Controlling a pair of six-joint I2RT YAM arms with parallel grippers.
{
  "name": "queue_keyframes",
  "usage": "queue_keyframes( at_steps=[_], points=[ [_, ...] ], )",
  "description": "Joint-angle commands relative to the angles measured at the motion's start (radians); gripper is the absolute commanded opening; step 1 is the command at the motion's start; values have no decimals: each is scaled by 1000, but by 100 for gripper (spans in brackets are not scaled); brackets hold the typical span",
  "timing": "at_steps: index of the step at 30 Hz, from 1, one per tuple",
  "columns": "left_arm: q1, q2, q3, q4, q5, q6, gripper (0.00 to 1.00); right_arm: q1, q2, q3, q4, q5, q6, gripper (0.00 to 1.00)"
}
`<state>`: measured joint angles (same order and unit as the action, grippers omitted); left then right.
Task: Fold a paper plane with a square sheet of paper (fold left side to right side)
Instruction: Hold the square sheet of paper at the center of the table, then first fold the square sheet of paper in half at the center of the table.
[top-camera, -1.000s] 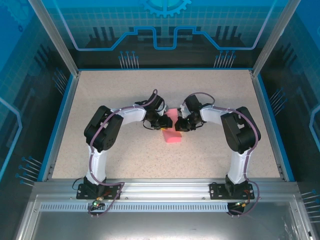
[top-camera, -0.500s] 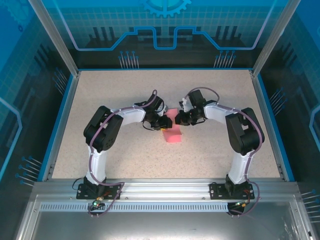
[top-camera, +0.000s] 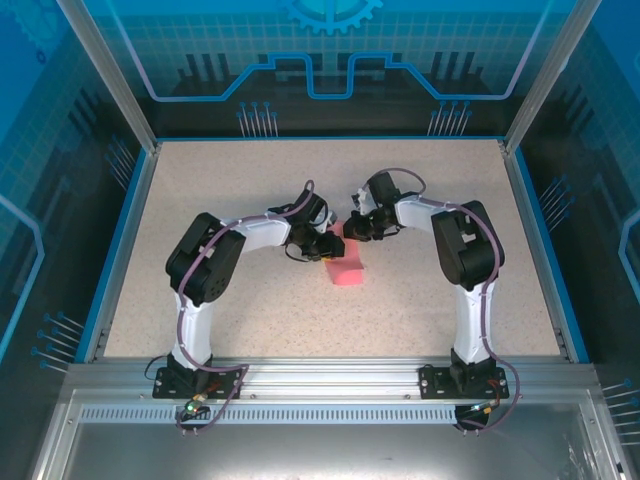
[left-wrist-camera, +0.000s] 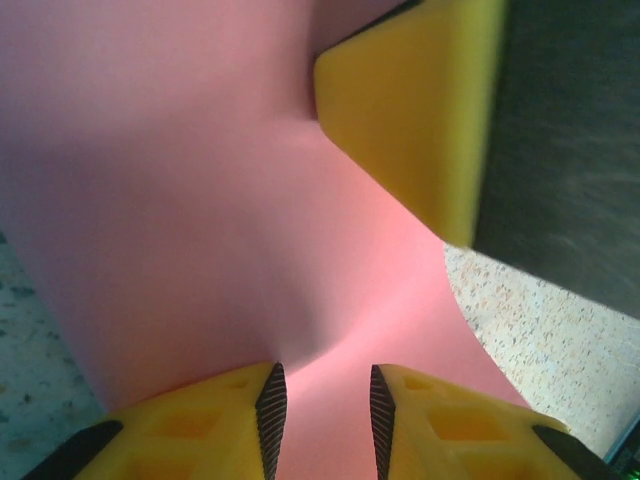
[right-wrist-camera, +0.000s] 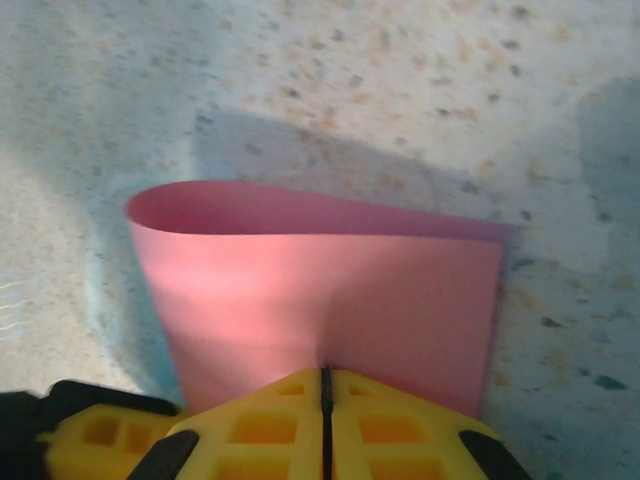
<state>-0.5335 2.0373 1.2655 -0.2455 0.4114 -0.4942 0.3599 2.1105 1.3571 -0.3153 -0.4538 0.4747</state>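
Now the right gripper (top-camera: 352, 229) is sitting farther back than a second ago. Its yellow fingers are shut and pressing on top of the square sheet of paper (top-camera: 346, 270), which is thin, pink and curling into a soft loop above the speckled table (top-camera: 250, 300). The left gripper (top-camera: 330, 250) is hovering at the sheet's left side, its ribbed fingers slightly parted.

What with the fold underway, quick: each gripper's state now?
Left gripper: open, jaws apart at the paper.
Right gripper: shut, pressing on top of the paper.
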Motion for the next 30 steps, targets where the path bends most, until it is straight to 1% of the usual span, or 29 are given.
queue_keyframes(
  at_steps=[1, 8, 12, 14, 18, 30],
  points=[
    [-37, -27, -70, -60, -23, 32, 33, 8, 32, 33, -90, 47, 9, 8],
    [-122, -98, -163, -42, -19, 49, 34, 8, 46, 28, -128, 79, 11, 8],
    [-185, -142, -172, -97, -56, 81, 36, 8, 52, 27, -134, 84, 12, 8],
    [-201, -166, -190, -92, -48, 78, 37, 7, 54, 27, -138, 88, 12, 8],
    [-226, -190, -212, -89, -39, 80, 38, 9, 56, 25, -138, 94, 15, 8],
    [-242, -199, -228, -66, 4, 93, 43, 6, 57, 22, -128, 83, 24, 8]
  ],
)
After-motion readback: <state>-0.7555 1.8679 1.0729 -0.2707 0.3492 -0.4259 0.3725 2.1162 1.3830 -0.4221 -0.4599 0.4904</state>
